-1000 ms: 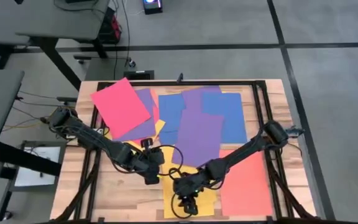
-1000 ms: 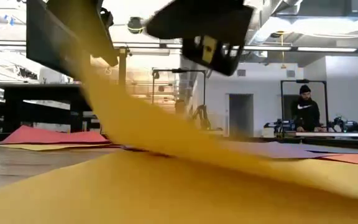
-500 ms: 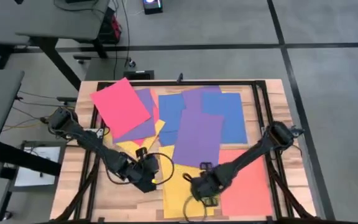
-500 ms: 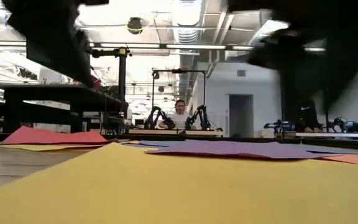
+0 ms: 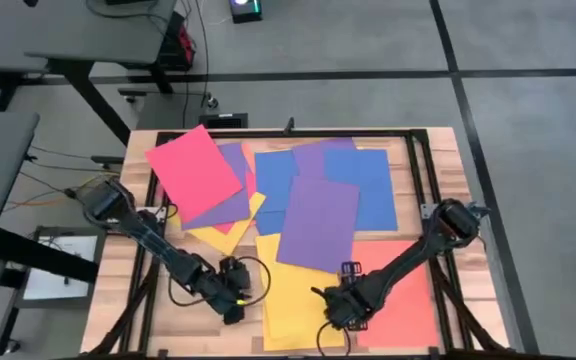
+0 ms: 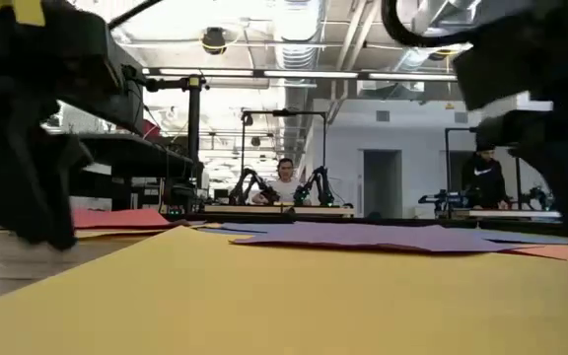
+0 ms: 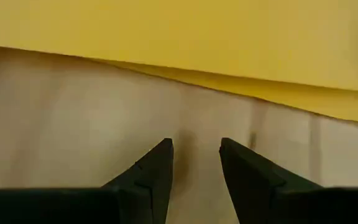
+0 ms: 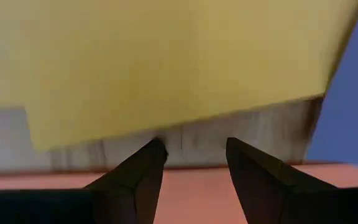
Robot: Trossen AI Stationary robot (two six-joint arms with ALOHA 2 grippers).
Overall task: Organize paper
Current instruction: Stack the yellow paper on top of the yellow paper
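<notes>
wrist views alone show both fingers (image 7: 157, 171) apart.

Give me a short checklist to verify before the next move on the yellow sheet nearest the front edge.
1. Left hand empty, fingers apart: ok.
2. Right hand empty, fingers apart: ok.
3. Front yellow sheet lying flat on the table: ok in the low view.
4. Left hand beside the sheet's edge, over bare wood, not on the paper: ok.
5. Yellow sheet free of other paper: not ok, the purple sheet overlaps its far edge.
6. Whether the orange-red sheet lies under or over the yellow one: cannot tell.
</notes>
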